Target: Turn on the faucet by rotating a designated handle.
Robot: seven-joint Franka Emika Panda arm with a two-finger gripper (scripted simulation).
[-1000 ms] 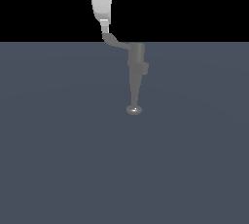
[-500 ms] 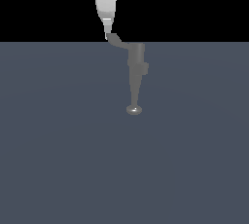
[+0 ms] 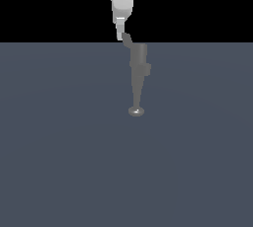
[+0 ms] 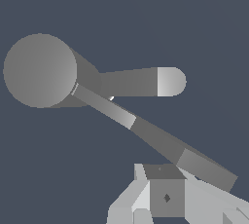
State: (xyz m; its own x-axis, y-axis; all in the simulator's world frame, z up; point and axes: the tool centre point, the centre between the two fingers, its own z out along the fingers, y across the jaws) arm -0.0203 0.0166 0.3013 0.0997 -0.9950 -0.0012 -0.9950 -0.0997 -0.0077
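The faucet [image 3: 138,75] stands on the table [image 3: 59,147], spout tip clear of the surface. The pincer [image 3: 120,36] hangs beside the handle [image 3: 127,39], probably touching its paddle end so a sideways push would turn it; whether the jaws are apart is unclear.

Exterior camera faces me from afar; my wrist camera looks straight down, close; both catch the faucet [image 3: 138,78] [image 4: 41,70].

Gray faucet [image 3: 138,78], gray handle [image 4: 155,138], white hand [image 3: 121,36], slate-blue floor [image 3: 59,147].
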